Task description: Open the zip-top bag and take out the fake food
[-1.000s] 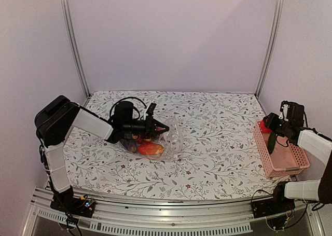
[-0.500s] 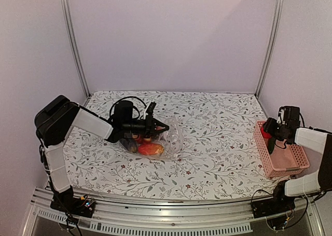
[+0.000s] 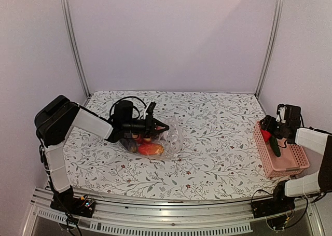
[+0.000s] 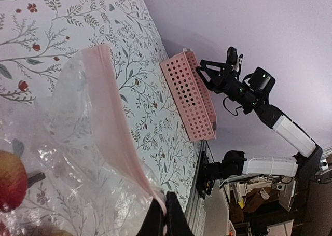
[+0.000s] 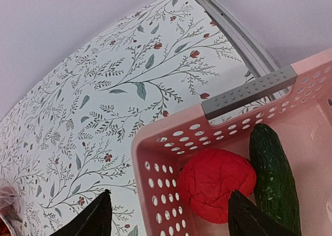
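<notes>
On the floral table (image 3: 218, 142), the zip-top bag (image 4: 78, 142) lies clear, crinkled, pink-edged

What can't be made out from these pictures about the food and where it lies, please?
Top external: how many pieces lie in the zip-top bag; the left pincer and crinkled plastic cover them.
Left wrist: one reddish piece, cut off by the left edge.
Right wrist: the pink basket beyond the red piece and green cucumber, cut off by the frame edges.
</notes>
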### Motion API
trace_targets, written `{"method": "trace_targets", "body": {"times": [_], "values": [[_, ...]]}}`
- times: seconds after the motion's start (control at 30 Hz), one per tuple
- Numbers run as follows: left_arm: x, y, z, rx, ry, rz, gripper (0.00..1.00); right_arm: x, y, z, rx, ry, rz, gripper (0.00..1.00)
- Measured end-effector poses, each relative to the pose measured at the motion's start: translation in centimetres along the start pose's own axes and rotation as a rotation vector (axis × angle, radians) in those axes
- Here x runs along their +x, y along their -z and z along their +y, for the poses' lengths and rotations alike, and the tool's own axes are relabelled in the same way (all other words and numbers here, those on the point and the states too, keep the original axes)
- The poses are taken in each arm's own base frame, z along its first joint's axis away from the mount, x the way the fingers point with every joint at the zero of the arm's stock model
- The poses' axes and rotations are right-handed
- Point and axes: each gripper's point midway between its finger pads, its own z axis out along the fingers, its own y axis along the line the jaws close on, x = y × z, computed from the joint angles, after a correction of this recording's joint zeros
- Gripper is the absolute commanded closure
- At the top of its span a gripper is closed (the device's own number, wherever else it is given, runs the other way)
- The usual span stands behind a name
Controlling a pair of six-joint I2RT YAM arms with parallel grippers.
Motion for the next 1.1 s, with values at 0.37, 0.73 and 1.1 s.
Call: {"method": "trace_targets", "body": {"times": [0.37, 0.73, 1.1], "values": [[0.0, 0.0, 0.0, -0.001, 0.0, -0.001, 1.0, -0.4, 2.5, 8.9, -0.303, 0.155, -0.009, 0.3], [0.2, -0.2, -0.1, -0.002, -0.007, 0.001, 1.0, 6.3, 3.3, 22.2, -0.678, 0.339, 0.154, 0.39], [0.7, 0.2, -1.0, 0.004, -0.025, 0.007, 1.0, 14.8, 3.8, 33.8, -0.936, 0.546, 0.284, 0.51]]}}
